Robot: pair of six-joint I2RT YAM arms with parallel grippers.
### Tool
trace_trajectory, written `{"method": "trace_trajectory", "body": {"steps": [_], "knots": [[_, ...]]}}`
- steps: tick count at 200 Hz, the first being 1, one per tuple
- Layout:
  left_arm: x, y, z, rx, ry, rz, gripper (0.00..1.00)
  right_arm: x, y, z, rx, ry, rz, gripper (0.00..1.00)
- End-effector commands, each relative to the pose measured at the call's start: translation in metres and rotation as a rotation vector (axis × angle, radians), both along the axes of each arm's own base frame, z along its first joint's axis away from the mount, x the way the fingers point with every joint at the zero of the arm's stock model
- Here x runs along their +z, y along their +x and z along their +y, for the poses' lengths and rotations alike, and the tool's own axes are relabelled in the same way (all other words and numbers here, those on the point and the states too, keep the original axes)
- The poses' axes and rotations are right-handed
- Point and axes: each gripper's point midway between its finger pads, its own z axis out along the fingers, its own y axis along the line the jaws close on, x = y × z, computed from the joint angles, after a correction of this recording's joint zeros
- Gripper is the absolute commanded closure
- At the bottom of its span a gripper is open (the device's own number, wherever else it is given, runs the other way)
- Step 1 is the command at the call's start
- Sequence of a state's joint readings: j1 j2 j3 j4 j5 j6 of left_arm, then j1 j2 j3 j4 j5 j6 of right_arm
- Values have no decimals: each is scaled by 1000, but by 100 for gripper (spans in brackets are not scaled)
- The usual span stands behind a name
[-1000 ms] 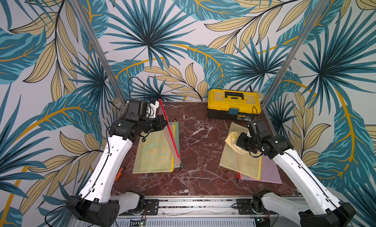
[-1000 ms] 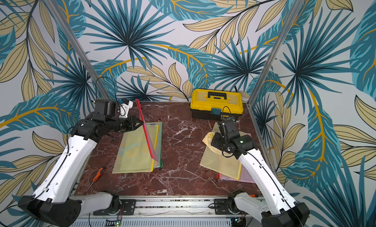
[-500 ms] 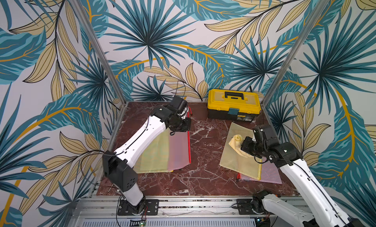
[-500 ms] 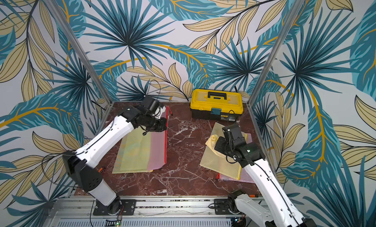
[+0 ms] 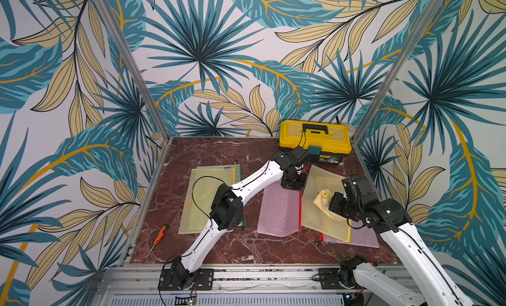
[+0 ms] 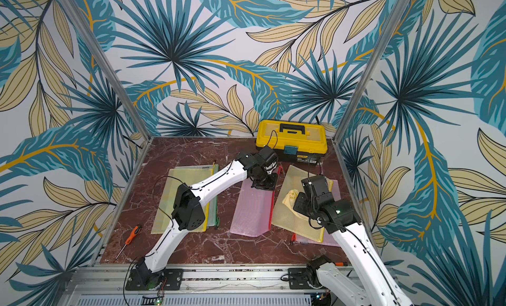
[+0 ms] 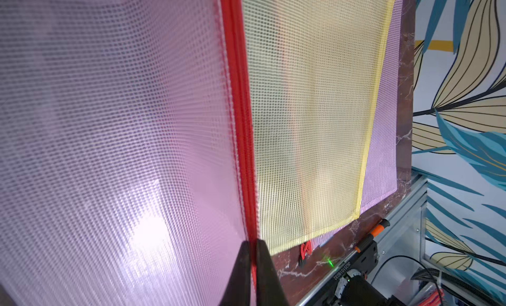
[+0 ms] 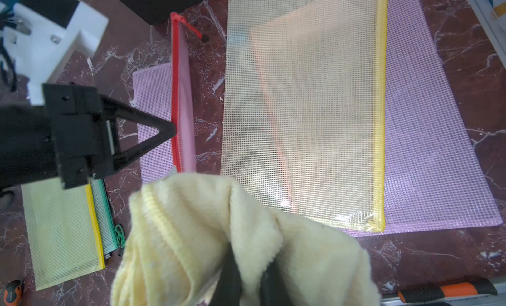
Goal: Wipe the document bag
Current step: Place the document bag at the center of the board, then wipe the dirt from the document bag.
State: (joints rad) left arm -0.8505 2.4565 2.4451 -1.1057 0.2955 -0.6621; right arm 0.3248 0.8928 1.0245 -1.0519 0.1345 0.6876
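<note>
Top views: high over near edge, facing down twd far wall [image 5: 219,71], whole marble table [image 5: 208,151] in both. L wrist: v. close on pink document bag [image 7: 109,126]. R wrist: close over right-hand yellow document bag [image 8: 301,99]; wrist views share both bags.

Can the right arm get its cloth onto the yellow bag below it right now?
Probably yes: the right hand, shut on the cloth, is over the yellow bag, whose face is bare. The left hand grips the red-zipped pink bag alongside.
</note>
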Motion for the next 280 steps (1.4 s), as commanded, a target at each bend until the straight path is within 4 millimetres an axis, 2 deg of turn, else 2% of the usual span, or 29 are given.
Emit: {"method": "trace_trajectory", "body": {"steps": [1,5,9,16,20,25,42,53,72,88,113,140,150,191,219,231,246,264,280], "knots": [[22,20,6,52,-21,-56,34,-16,5,23,61,90,43,100],[27,22,10,59,-16,-72,21,-20,7,27,69,106,50,100],[31,25,15,68,-10,-86,14,-24,9,31,76,121,59,100],[33,31,25,85,12,-109,7,-32,14,36,87,135,73,100],[49,33,34,99,10,-141,4,-37,16,37,83,135,85,100],[53,37,44,111,27,-159,0,-42,17,38,77,134,99,100],[60,44,80,134,76,-193,0,-61,25,45,90,138,150,100],[56,47,106,149,113,-202,0,-77,33,48,97,131,175,100],[37,43,143,152,118,-173,0,-107,42,47,92,78,262,100],[18,36,159,122,35,-111,0,-131,46,42,75,17,342,100],[-2,18,163,49,-116,-37,0,-163,51,42,69,-4,416,100],[-12,-5,143,-83,-255,44,6,-193,47,49,70,28,492,100],[-18,-8,141,-98,-267,66,8,-201,46,51,66,40,507,100],[-63,-17,149,-72,-228,184,13,-203,42,54,67,64,521,100],[-94,-23,171,-14,-129,218,14,-198,39,54,78,67,521,100],[-99,-25,183,8,-100,220,14,-195,39,53,79,65,517,100],[-96,-26,192,20,-93,207,13,-193,38,53,85,64,516,100],[-94,-30,191,8,-119,221,13,-193,39,54,86,70,518,100],[-101,-35,189,3,-128,256,14,-193,40,56,92,71,521,100]]}}
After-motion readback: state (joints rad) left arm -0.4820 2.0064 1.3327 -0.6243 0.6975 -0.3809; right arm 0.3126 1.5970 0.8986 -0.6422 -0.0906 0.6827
